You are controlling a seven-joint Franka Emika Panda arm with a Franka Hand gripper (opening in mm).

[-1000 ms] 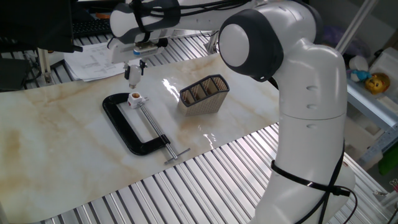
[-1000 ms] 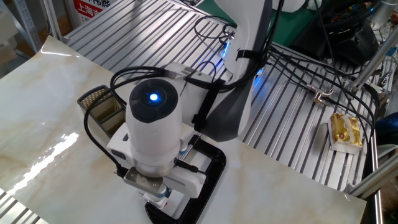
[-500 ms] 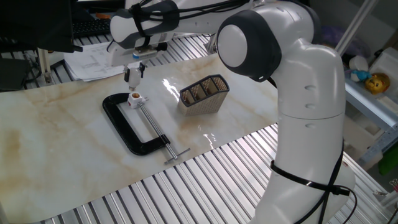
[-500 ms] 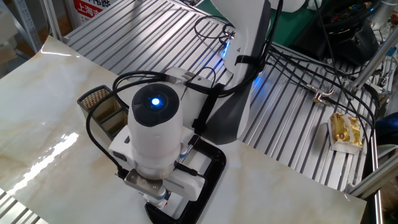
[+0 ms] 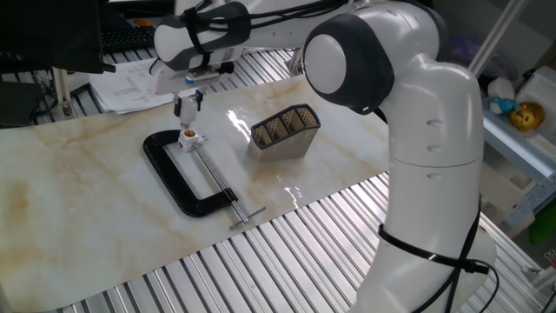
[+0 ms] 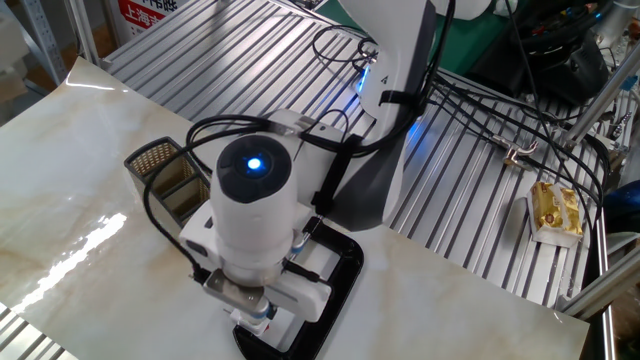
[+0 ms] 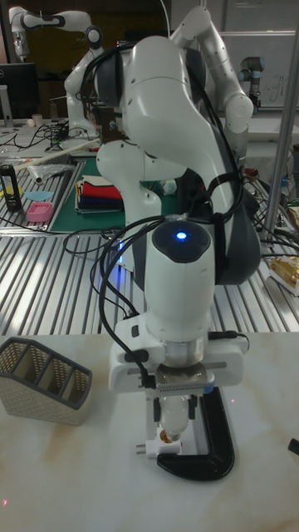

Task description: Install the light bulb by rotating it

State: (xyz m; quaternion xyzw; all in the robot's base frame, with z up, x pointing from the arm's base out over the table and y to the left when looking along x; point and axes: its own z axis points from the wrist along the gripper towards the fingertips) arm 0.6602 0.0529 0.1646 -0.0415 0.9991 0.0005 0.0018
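Observation:
In the tall fixed view the light bulb [image 7: 171, 415], a small white frosted globe with its narrow base pointing down, sits between the fingers [image 7: 154, 412] of my gripper [image 7: 172, 418], which is shut on it. Just below its base is the white socket [image 7: 164, 449], held in a black C-clamp [image 7: 213, 449]. Whether the base touches the socket I cannot tell. In one fixed view the gripper [image 5: 187, 108] hangs right above the socket [image 5: 188, 136] at the clamp's [image 5: 176, 178] far end. In the other fixed view the wrist hides the bulb and the fingers.
A mesh basket [image 5: 285, 130] with compartments stands on the marble tabletop right of the clamp, also visible as the basket [image 7: 46, 378] and the basket [image 6: 163, 173]. Papers [image 5: 130, 87] lie beyond the table's far edge. The clamp's screw handle [image 5: 246, 216] points toward the front edge.
The wrist has shifted slightly and seems to have turned a little above the socket. The bulb stays in the grip; clamp and basket have not moved.

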